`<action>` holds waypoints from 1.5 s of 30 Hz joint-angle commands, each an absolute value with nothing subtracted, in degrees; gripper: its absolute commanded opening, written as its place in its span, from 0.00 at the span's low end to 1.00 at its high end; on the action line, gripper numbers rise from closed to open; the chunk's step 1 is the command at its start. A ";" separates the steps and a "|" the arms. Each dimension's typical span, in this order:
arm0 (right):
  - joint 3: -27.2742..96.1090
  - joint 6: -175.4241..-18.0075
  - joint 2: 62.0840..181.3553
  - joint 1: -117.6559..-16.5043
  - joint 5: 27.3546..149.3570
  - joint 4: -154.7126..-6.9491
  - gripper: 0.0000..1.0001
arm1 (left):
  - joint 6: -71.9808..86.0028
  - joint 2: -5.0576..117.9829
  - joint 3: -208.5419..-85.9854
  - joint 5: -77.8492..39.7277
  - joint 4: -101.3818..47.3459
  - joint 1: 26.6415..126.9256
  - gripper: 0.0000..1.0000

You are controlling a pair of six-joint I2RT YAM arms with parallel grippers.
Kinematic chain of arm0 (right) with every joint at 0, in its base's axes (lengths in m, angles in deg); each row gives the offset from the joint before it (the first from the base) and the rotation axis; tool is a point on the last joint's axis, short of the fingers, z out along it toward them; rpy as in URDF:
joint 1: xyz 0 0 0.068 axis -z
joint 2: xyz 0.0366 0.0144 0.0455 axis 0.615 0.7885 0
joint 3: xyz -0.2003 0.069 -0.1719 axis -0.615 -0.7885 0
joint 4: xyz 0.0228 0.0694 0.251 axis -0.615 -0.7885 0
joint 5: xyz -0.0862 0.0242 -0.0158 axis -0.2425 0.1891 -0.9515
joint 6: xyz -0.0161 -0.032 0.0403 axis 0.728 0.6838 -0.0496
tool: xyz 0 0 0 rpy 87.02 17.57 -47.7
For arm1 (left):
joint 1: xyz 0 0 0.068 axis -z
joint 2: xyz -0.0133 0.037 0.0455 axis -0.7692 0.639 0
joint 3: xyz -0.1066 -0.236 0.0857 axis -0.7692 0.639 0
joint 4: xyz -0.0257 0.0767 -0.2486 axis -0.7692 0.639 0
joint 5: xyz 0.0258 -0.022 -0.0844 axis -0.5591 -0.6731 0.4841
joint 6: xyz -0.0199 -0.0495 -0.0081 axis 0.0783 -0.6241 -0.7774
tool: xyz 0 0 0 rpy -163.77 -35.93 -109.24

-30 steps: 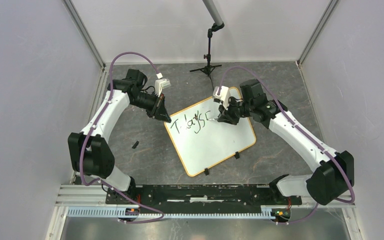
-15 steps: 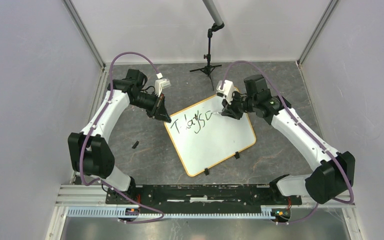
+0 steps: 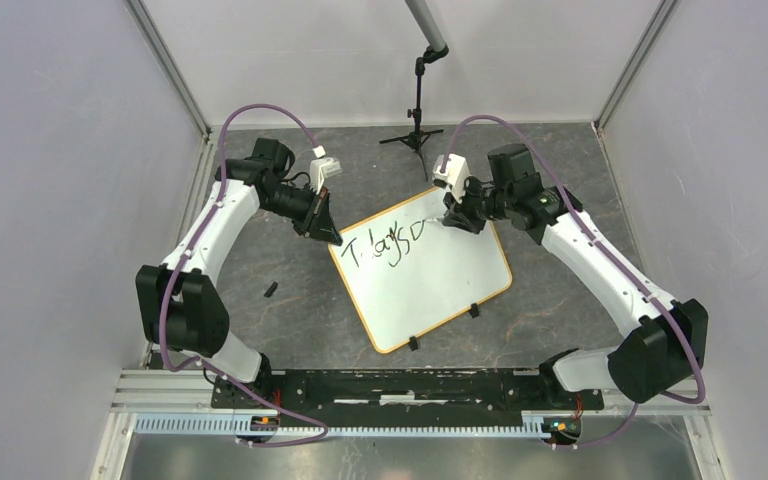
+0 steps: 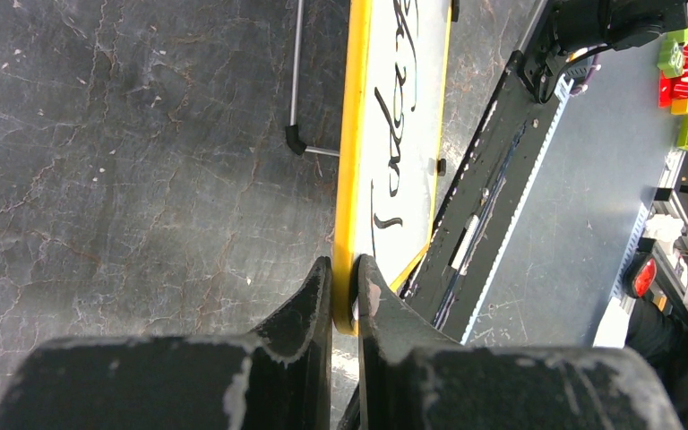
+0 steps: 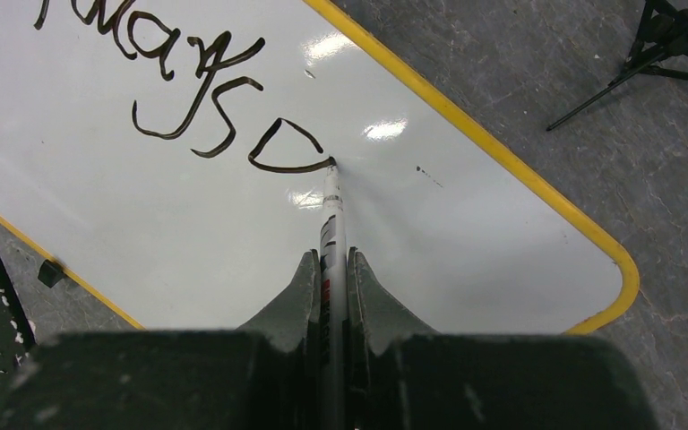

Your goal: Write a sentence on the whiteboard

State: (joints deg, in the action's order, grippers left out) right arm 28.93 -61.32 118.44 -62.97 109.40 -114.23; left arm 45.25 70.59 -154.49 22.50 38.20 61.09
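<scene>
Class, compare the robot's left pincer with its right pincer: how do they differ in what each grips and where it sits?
The left pincer clamps the whiteboard's yellow rim; the right pincer clamps a marker. The left sits at the board's edge beside the first letter; the right hangs over the white face, marker tip on the last letter. Both are shut on something.

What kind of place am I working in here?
Probably a lab robot cell: plain white panel walls enclose the dark stone-look table, a tripod stand sits at the back, and an aluminium rail runs along the near edge.
</scene>
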 commanded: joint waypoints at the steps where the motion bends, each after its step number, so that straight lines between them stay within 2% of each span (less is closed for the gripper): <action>1: 28.06 -61.16 118.50 -62.74 109.91 -113.44 0.00 | 48.61 72.59 -153.45 18.91 39.38 63.73 0.03; 12: 23.52 -59.00 116.01 -62.82 110.84 -116.41 0.00 | 49.27 73.60 -154.63 19.01 39.36 63.73 0.04; 24: 30.72 -59.30 114.36 -62.56 112.08 -117.93 0.00 | 51.14 74.92 -159.39 16.78 41.70 63.82 0.11; 31: 28.00 -59.23 113.43 -63.61 119.95 -118.90 0.00 | 49.66 74.30 -161.72 17.11 41.71 63.82 0.29; 35: 23.35 -58.91 111.54 -66.74 121.24 -118.01 0.00 | 47.47 71.68 -159.03 20.71 41.29 63.41 0.50; 38: 21.28 -59.20 111.05 -68.35 122.78 -117.46 0.00 | 43.01 67.58 -153.75 23.13 36.35 62.15 0.62; 42: 19.55 -59.32 110.74 -71.99 123.17 -116.86 0.00 | 38.90 62.99 -146.88 23.57 30.49 61.21 0.69; 45: 18.10 -60.01 110.51 -74.94 122.44 -115.40 0.00 | 36.10 61.18 -142.61 24.80 26.29 61.08 0.70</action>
State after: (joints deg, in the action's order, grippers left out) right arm 19.45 -59.62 112.19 -71.80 121.10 -118.34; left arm 41.97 64.89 -146.62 21.28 34.68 61.49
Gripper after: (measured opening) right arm 0.121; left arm 0.691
